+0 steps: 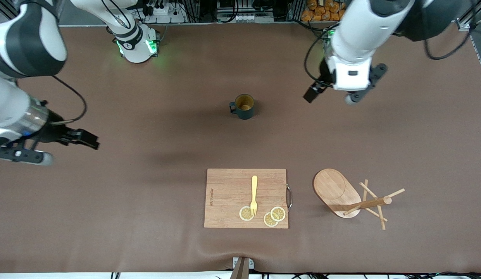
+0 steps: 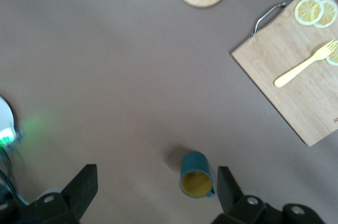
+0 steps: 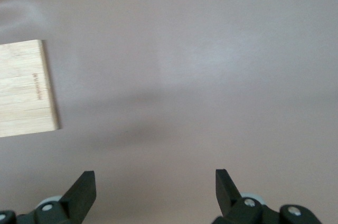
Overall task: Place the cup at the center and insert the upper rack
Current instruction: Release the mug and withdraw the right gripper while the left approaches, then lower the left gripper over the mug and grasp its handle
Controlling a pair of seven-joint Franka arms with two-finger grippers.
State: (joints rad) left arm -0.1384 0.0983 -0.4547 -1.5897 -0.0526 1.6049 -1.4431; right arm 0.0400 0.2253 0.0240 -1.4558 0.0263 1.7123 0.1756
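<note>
Dark teal cup (image 1: pixel 245 107), tan inside; yellow fork (image 1: pixel 254 195).

A brown mat (image 1: pixel 155 217) covers the whole table, smooth but for a slight ripple at the edge nearest the front camera, where a small bracket (image 1: pixel 242 266) sits at the middle. Along the edge by the bases run dark metal frames, tangled black cables (image 1: pixel 240 15) and a stack of orange-yellow items (image 1: pixel 321 9). Green light (image 1: pixel 153 46) glows on the mat there.
</note>
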